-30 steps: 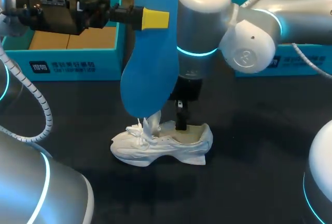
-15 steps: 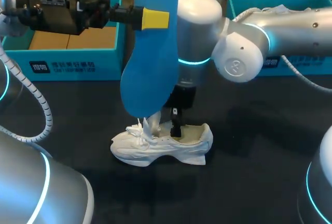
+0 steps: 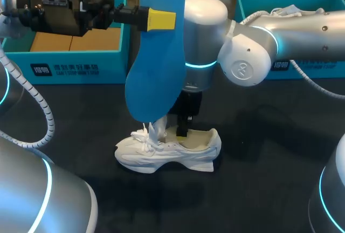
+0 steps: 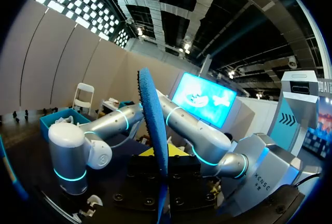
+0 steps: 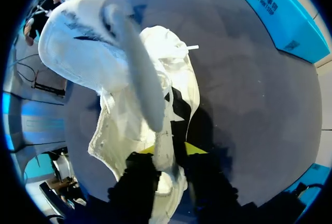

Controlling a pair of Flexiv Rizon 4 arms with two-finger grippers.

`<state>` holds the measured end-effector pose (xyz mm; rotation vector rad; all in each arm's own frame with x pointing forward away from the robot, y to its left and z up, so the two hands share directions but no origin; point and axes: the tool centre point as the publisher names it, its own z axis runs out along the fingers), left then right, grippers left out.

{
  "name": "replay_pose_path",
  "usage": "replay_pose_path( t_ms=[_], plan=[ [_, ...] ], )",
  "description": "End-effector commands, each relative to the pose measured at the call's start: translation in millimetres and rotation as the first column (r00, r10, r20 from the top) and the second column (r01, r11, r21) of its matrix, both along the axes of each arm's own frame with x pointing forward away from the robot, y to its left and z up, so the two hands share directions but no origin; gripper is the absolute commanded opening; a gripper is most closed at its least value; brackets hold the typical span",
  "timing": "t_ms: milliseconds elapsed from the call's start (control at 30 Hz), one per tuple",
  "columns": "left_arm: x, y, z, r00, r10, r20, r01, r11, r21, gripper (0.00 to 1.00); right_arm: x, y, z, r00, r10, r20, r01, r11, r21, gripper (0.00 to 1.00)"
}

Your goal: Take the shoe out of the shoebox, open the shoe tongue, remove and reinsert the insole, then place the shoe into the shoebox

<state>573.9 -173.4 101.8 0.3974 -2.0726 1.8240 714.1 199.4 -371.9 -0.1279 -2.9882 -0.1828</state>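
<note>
The dark table (image 3: 259, 190) carries the open teal shoebox (image 3: 75, 66) well behind the white shoe (image 3: 168, 151), which sits upright outside the box, tongue (image 3: 157, 130) raised, tan footbed (image 3: 197, 137) bare. The right gripper (image 5: 170, 151) stands in the shoe's opening and appears clamped on its collar wall, probably to steady it. The left gripper (image 3: 164, 20), pinched shut on the blue insole (image 3: 156, 60), hangs it vertical, broad end high above the shoe, seemingly aligned for reinsertion.
</note>
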Motion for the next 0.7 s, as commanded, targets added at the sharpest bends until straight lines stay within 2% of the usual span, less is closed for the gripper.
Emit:
replay_pose_path(
  t_ms=[33, 200, 367, 400, 500, 567, 633, 700],
  plan=[
    [0.9, -1.3, 0.9, 1.000, -0.001, 0.000, 0.001, 1.000, 0.003, 0.00, -3.6, -1.1, 6.3, 1.000, -0.026, -0.003, 0.026, 1.000, 0.007, 0.00],
    [0.9, -1.3, 0.9, 1.000, -0.001, 0.000, 0.001, 1.000, 0.003, 0.00, -13.4, -6.9, 20.6, 0.990, -0.137, -0.022, 0.137, 0.991, 0.008, 0.00],
    [0.9, -1.3, 0.9, 1.000, -0.001, 0.000, 0.001, 1.000, 0.003, 0.00, -27.0, -9.4, 35.3, 0.951, -0.305, -0.047, 0.306, 0.952, 0.019, 0.00],
    [0.9, -1.3, 0.9, 1.000, -0.001, 0.000, 0.001, 1.000, 0.003, 0.00, -27.0, -9.4, 35.3, 0.951, -0.305, -0.047, 0.306, 0.952, 0.019, 0.00],
    [0.9, -1.3, 0.9, 1.000, -0.001, 0.000, 0.001, 1.000, 0.003, 0.00, -40.0, -7.0, 50.2, 0.882, -0.469, -0.046, 0.471, 0.879, 0.069, 0.00],
    [0.9, -1.3, 0.9, 1.000, -0.001, 0.000, 0.001, 1.000, 0.003, 0.00, -48.0, -5.0, 60.9, 0.793, -0.608, -0.047, 0.609, 0.786, 0.110, 0.00],
    [0.9, -1.3, 0.9, 1.000, -0.001, 0.000, 0.001, 1.000, 0.003, 0.00, -58.6, -1.9, 67.4, 0.712, -0.702, 0.012, 0.701, 0.712, 0.026, 0.00],
    [0.9, -1.3, 0.9, 1.000, -0.001, 0.000, 0.001, 1.000, 0.003, 0.00, -58.6, -1.9, 67.4, 0.712, -0.702, 0.012, 0.701, 0.712, 0.026, 0.00]
  ],
)
